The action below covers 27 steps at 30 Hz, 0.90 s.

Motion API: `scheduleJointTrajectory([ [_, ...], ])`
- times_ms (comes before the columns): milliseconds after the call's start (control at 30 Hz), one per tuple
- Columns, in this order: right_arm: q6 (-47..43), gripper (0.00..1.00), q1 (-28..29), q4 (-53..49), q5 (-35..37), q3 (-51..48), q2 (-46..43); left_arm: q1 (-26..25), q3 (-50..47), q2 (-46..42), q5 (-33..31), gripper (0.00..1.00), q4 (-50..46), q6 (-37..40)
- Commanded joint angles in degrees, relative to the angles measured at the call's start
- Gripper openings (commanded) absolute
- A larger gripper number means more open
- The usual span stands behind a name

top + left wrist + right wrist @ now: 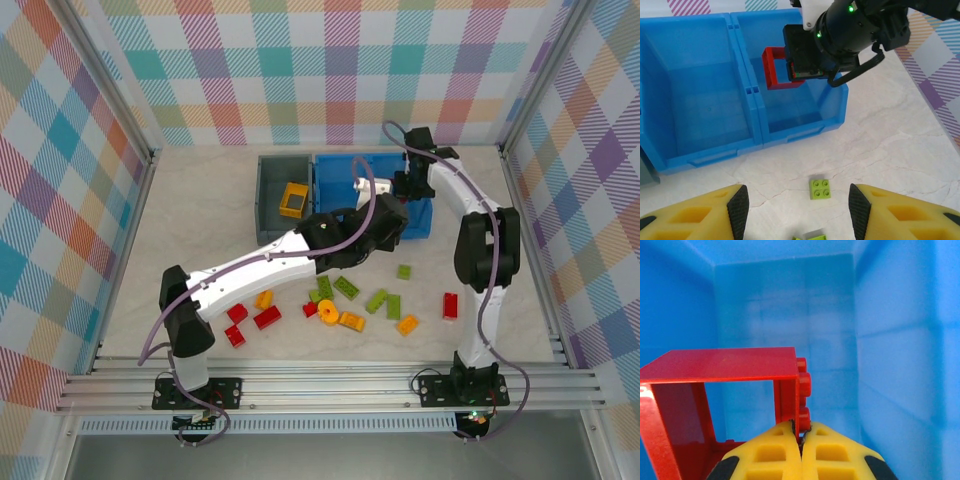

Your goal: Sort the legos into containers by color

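Over the right compartment of the blue bin (325, 200), upper centre, we hold a red frame lego (725, 367) clamped in our right tool (800, 440), left tool (797, 207) apart; one yellow lego (293, 201) sits in the grey bin (263, 195), other legos (349, 288) lie unsorted on the worktop (200, 200).
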Motion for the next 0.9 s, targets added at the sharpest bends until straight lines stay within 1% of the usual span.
scheduleJointTrajectory([
  [0,-2.3,0.00,0.3,-1.4,-2.3,4.1,3.7,0.7,-0.7,-0.8,-1.4,0.57,-0.3,0.0],
  [167,-2.3,0.00,0.3,-2.0,-4.4,10.6,9.6,0.8,-5.6,-3.2,-1.5,0.57,0.3,-1.3],
  [233,-2.2,0.03,0.3,-3.0,-4.5,13.3,11.6,0.8,-8.0,-4.6,-1.8,0.57,0.4,-2.1],
  [333,-2.5,0.12,0.3,-3.2,-5.1,15.3,13.1,0.8,-11.8,-7.1,-1.7,0.55,0.2,-3.6],
  [467,-2.6,0.23,0.3,-2.8,-5.9,15.0,12.2,0.9,-17.4,-10.3,-1.6,0.52,-1.2,-6.5],
  [600,-2.4,0.37,0.4,-1.2,-6.4,11.2,6.2,2.4,-21.8,-12.3,0.2,0.53,-4.4,-11.0],
  [633,-2.4,0.39,0.4,-0.8,-6.5,10.2,4.6,2.8,-23.1,-12.8,0.8,0.53,-4.4,-12.2],
  [733,-2.0,0.40,0.9,-0.8,-5.9,7.4,-1.9,5.1,-27.0,-13.8,3.5,0.53,-4.4,-13.6],
  [867,-0.6,0.46,3.0,0.5,-4.8,-1.8,-15.3,8.5,-32.2,-14.2,8.2,0.55,-5.2,-16.1],
])
